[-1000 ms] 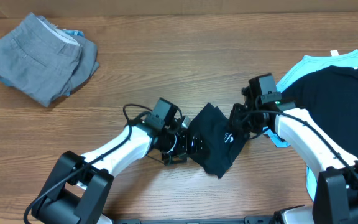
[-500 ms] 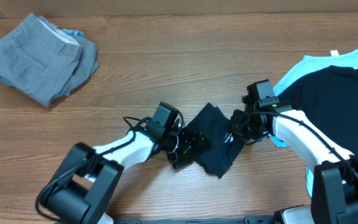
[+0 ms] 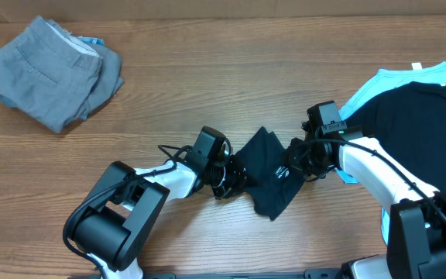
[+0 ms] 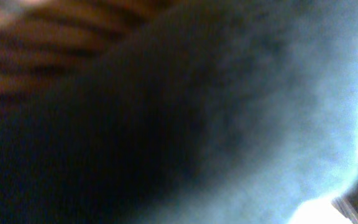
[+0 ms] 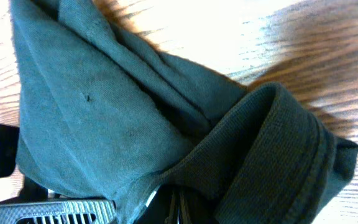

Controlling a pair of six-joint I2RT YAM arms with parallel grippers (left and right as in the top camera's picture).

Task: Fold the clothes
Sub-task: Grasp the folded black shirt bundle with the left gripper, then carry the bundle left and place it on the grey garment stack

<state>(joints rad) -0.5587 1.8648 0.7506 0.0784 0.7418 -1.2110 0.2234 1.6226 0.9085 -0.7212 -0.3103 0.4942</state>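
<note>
A small dark garment (image 3: 273, 184) lies crumpled at the middle of the wooden table (image 3: 207, 101). My left gripper (image 3: 235, 177) sits at its left edge with the fingers drawn together on the cloth. In the left wrist view, blurred dark fabric (image 4: 166, 124) fills the picture and hides the fingers. My right gripper (image 3: 291, 164) is shut on the garment's right edge. In the right wrist view the teal-dark cloth (image 5: 104, 112) bunches over the closed jaws of the right gripper (image 5: 178, 208), with a thick hem (image 5: 291, 162) folded beside them.
A heap of grey shorts (image 3: 49, 70) lies at the back left. A black shirt with light-blue trim (image 3: 416, 108) is spread at the right edge, under my right arm. Bare wood surrounds the dark garment.
My left gripper slid right onto the garment's left edge and its wide-spread fingers closed on the cloth. The right gripper stayed shut on the right edge.
</note>
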